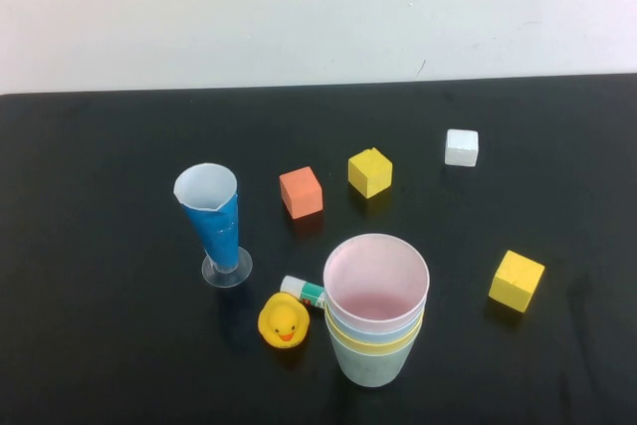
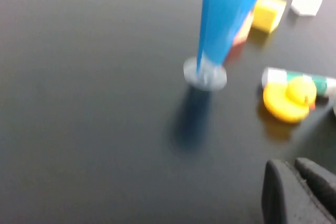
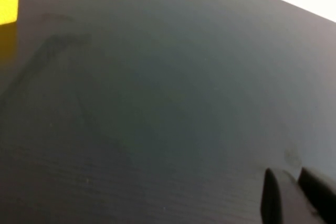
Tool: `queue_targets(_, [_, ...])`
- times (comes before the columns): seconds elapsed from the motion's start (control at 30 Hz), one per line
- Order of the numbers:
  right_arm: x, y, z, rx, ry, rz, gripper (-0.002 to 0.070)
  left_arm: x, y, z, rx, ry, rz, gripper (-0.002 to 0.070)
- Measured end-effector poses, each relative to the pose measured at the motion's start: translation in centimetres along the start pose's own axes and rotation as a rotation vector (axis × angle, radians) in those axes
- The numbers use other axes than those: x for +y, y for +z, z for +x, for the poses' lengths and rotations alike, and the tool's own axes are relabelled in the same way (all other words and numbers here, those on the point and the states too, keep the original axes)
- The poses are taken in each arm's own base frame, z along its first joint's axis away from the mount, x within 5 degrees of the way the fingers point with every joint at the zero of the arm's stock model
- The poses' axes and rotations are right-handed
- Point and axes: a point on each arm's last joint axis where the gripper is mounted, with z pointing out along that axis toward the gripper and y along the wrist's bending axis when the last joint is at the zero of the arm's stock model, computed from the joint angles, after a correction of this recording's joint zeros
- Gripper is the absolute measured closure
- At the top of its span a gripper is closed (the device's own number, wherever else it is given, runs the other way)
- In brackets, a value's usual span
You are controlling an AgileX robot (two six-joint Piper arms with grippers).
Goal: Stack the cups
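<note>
Near the front of the black table (image 1: 100,146) our four cups (image 1: 376,311) stand nested upright in one stack: pale green outermost, then yellow, light blue, and pale pink on the inside. Just beside them to our left lie a rubber duck (image 1: 284,321) and a small tube (image 1: 303,292). Our left claw (image 2: 296,190) is closed and empty above the table near the duck. Our right claw (image 3: 294,195) hovers over bare table, narrow, holding nothing.
</note>
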Motion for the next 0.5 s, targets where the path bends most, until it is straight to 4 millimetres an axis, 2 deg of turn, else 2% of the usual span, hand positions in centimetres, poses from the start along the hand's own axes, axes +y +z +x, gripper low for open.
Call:
queue_targets(0.13, [0.0, 0.0, 0.0, 0.0, -0.002, 0.001, 0.0614, 0.0, 1.3, 2.9, 0.097, -0.198, -0.044, 0.0675])
queue_targets(0.3, [0.0, 0.0, 0.0, 0.001, -0.002, 0.001, 0.0614, 1.2, 2.4, 5.4, 0.111, -0.298, -0.215, 0.0675])
queue_targets(0.5, [0.0, 0.0, 0.0, 0.003, -0.003, 0.001, 0.0622, 1.9, 2.8, 5.5, -0.009, -0.352, -0.325, 0.0676])
